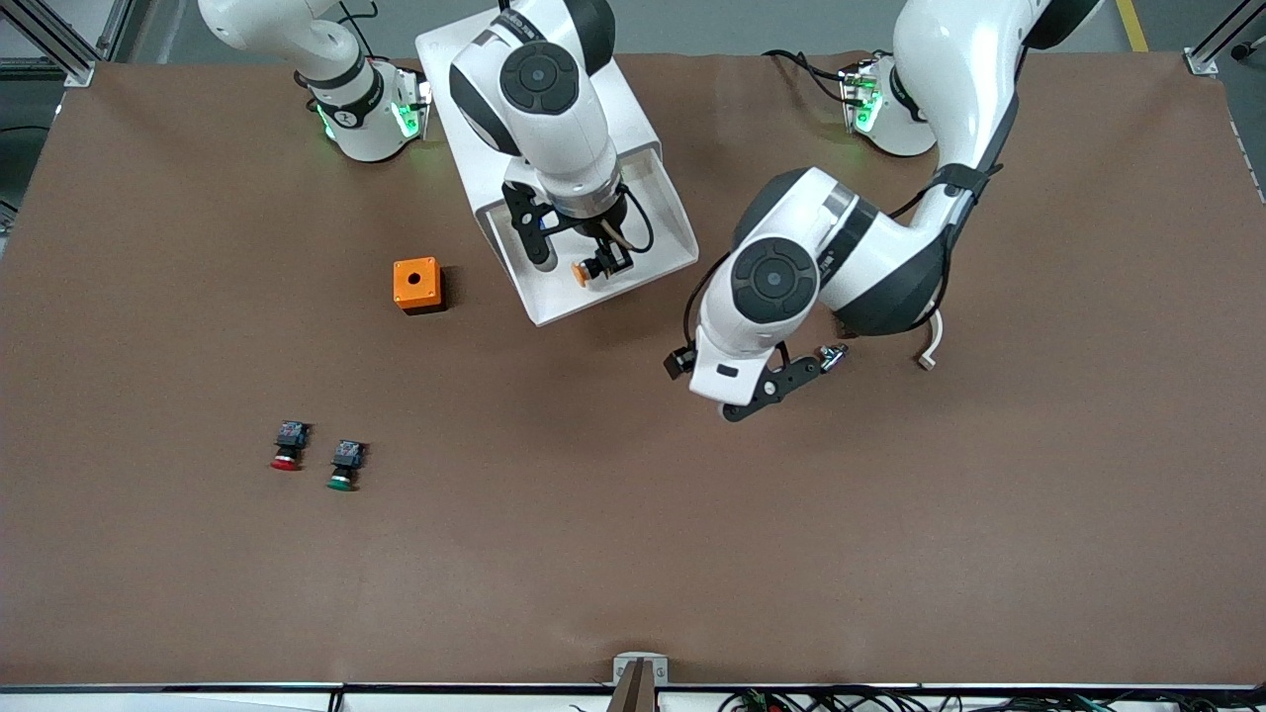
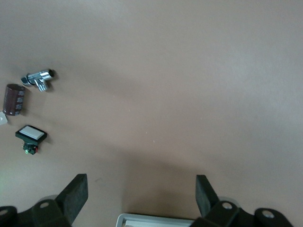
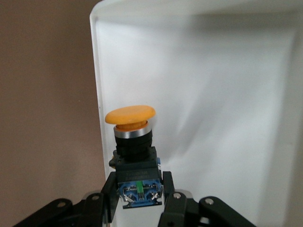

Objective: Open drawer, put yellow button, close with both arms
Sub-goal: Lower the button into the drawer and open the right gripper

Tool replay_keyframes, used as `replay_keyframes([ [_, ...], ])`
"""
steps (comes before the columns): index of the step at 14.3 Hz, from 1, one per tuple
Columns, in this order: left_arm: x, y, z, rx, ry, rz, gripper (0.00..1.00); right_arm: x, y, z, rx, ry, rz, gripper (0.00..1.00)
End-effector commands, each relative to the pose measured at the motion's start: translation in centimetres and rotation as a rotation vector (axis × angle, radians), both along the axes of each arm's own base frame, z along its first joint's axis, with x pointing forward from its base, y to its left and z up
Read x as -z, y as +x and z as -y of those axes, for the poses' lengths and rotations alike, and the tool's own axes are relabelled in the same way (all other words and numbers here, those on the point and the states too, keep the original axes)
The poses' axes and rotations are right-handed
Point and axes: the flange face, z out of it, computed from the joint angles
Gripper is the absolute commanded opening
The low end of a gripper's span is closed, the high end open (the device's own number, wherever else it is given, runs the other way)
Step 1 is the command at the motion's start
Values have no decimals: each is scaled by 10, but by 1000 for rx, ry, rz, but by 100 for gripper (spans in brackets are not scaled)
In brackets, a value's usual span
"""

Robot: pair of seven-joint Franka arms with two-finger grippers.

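While the right gripper (image 1: 600, 262), upper centre, holds the yellow button (image 1: 584, 272) over the open drawer (image 1: 665, 259), release comes next; the left gripper (image 1: 781, 381), jaws wide, is moving mid-frame.

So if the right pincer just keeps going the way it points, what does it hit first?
Probably the white floor of the open top drawer: the right pincer, shut on the yellow mushroom-capped push button, points down into it, though depth is unclear.
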Motion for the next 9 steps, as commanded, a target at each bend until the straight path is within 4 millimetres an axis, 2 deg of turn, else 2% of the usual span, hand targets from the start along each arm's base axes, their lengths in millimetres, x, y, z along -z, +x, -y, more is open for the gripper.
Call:
replay_keyframes([
  [1,-10,-17,13,60,3,26,100,-2,3,4,39,0,6,39],
  [2,-11,-19,15,58,-1,24,100,-2,4,6,45,-2,1,69],
  [3,-12,-21,16,58,-4,18,100,-3,5,8,48,-7,-3,95],
  [4,-12,-24,20,70,-9,14,100,-6,7,11,54,-8,-2,100],
  [7,-11,-23,19,71,-7,13,100,-29,42,47,77,-5,-1,100],
  [9,-8,-25,20,74,-4,10,100,-45,54,68,-51,-16,-19,100],
])
